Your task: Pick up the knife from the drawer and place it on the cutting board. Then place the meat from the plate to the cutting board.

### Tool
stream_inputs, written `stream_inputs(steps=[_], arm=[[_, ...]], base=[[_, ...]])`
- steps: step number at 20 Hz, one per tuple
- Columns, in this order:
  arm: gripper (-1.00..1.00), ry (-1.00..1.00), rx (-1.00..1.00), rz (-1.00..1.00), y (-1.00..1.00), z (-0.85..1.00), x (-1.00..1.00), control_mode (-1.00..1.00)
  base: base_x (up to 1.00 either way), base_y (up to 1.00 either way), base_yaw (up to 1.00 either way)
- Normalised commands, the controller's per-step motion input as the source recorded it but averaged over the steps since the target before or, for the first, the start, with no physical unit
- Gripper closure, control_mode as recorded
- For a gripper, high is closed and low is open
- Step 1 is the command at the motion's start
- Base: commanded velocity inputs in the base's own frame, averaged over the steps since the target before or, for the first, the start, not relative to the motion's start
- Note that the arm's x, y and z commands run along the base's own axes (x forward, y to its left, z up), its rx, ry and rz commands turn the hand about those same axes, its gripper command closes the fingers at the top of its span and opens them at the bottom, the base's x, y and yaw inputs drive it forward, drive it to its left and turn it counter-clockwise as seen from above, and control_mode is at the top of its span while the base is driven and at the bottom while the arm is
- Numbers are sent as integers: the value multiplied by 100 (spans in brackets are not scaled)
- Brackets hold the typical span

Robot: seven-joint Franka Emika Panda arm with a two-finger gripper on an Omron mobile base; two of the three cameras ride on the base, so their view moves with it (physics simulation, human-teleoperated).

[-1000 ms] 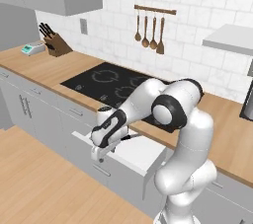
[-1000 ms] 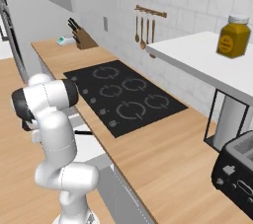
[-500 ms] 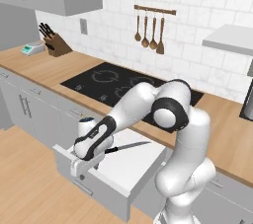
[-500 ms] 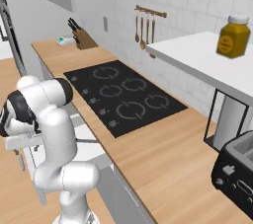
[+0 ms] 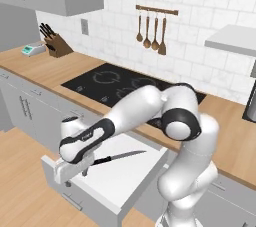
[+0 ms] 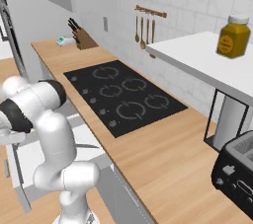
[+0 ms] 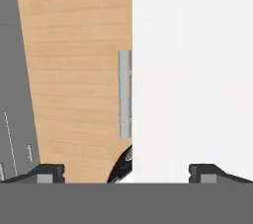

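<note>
Over the front edge of the drawer (image 5: 115, 183) I had the gripper (image 5: 75, 167) hanging with its fingers spread wide and nothing between them. In the hand view the two tips straddled the line where the drawer's white lining met the wooden floor below, with the slim bar handle (image 7: 125, 93) just outside that line.

The knife (image 5: 118, 157) lay flat on the white lining, inside the drawer and just beyond the gripper, toward the counter side. Its black handle was the nearer end, almost beside the fingers. The grey blade ran away from it toward the drawer's far right corner, so the long axis sat at a shallow slant to the drawer front rather than square to it. I judged that the next move turned on this: I had to shift the hand a little inward over the handle and turn the fingers across that axis before descending.

Beyond the drawer, the cooktop (image 5: 125, 86) sat in the wooden counter (image 6: 163, 154). From these views I could not place the cutting board, plate or fish.
</note>
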Motion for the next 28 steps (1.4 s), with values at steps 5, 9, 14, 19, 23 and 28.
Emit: stream_inputs(steps=[5, 9, 14, 19, 23, 28], arm=[[-100, 1, 0, 0, -46, 66, 0, -100], [-100, 0, 0, -7, -47, 17, 0, -100], [-100, 0, 0, -12, -40, 8, 0, -100], [-100, 0, -1, -12, -24, 9, 6, -100], [-100, 2, -9, -30, -1, 9, 16, -100], [-100, 1, -13, -40, -1, 1, 16, -100]], base=[[0, 0, 0], [0, 0, 0], [0, 0, 0], [0, 0, 0], [0, 0, 0], [0, 0, 0]])
